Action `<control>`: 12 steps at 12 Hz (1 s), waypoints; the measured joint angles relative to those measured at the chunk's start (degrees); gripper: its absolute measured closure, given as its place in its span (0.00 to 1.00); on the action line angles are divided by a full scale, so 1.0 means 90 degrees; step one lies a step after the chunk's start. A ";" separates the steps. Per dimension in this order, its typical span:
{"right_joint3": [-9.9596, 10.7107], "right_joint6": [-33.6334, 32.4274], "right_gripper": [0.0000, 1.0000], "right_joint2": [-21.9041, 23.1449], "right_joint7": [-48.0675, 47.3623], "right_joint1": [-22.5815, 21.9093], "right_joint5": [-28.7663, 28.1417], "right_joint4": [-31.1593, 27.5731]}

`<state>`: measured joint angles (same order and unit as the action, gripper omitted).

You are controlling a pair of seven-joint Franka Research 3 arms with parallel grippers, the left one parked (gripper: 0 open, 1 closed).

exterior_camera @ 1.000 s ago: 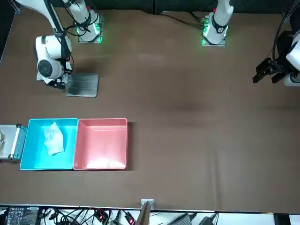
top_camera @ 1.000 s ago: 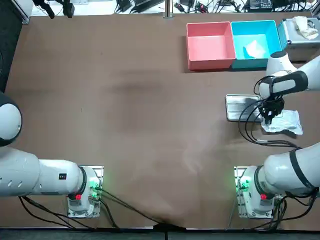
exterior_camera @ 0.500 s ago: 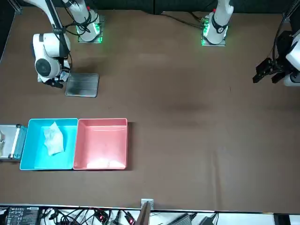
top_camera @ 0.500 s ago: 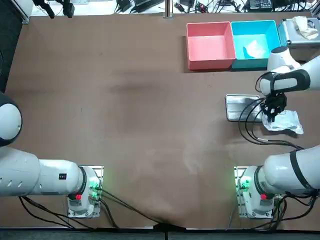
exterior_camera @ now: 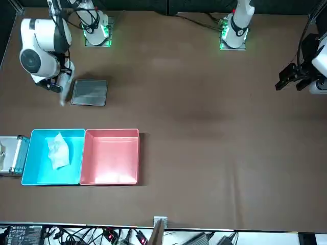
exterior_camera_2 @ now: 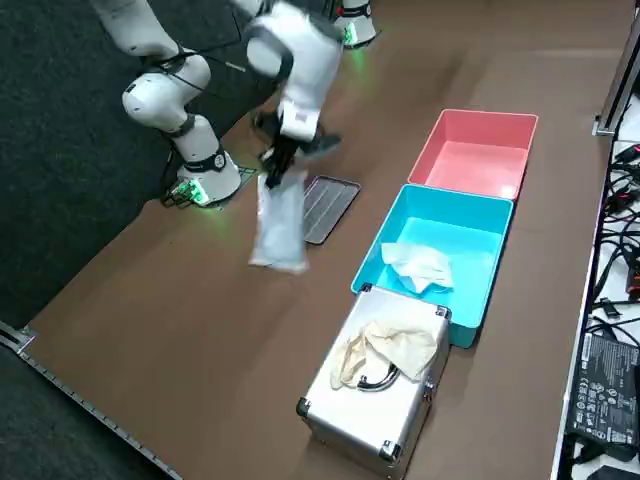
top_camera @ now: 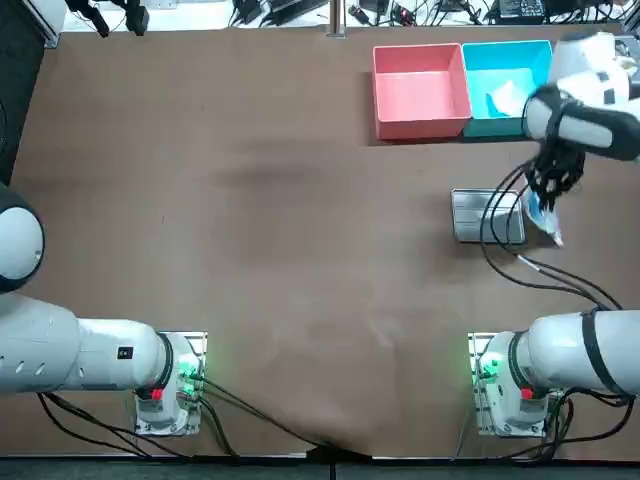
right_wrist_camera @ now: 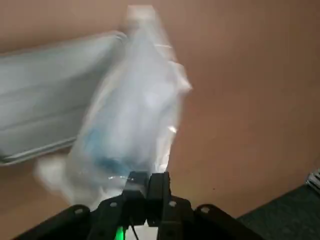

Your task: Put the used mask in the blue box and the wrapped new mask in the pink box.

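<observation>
My right gripper (right_wrist_camera: 146,181) is shut on the wrapped new mask (right_wrist_camera: 131,110), a clear plastic packet that hangs below it in the air. The packet (exterior_camera_2: 279,222) dangles beside the small metal tray (exterior_camera_2: 326,206). From overhead the gripper (top_camera: 545,190) is just right of the tray (top_camera: 485,216), with the packet (top_camera: 543,218) under it. The used mask (top_camera: 511,98), a crumpled white piece, lies in the blue box (top_camera: 505,52). The pink box (top_camera: 420,90) stands beside the blue one and holds nothing. In the front view the gripper (exterior_camera: 60,89) hangs left of the tray (exterior_camera: 90,93).
A metal case (exterior_camera_2: 385,398) with a crumpled cloth on its lid stands next to the blue box (exterior_camera_2: 437,260) at the table's right end. Cables (top_camera: 520,260) trail from my right arm across the table toward its base (top_camera: 505,385).
My right gripper has lifted the wrapped mask off the table and moved toward the boxes. The packet now hangs in the air instead of lying flat.
</observation>
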<state>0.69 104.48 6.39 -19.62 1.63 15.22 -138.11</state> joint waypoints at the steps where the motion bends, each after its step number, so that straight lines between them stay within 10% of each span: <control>1: -0.0015 -0.0229 0.98 0.0062 0.0000 -0.0175 -0.0169 0.0336; 12: -0.0034 -0.1297 0.98 -0.2021 -0.0093 -0.0971 -0.1990 0.5428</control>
<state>0.39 92.81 -11.80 -20.46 -7.11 -2.68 -89.26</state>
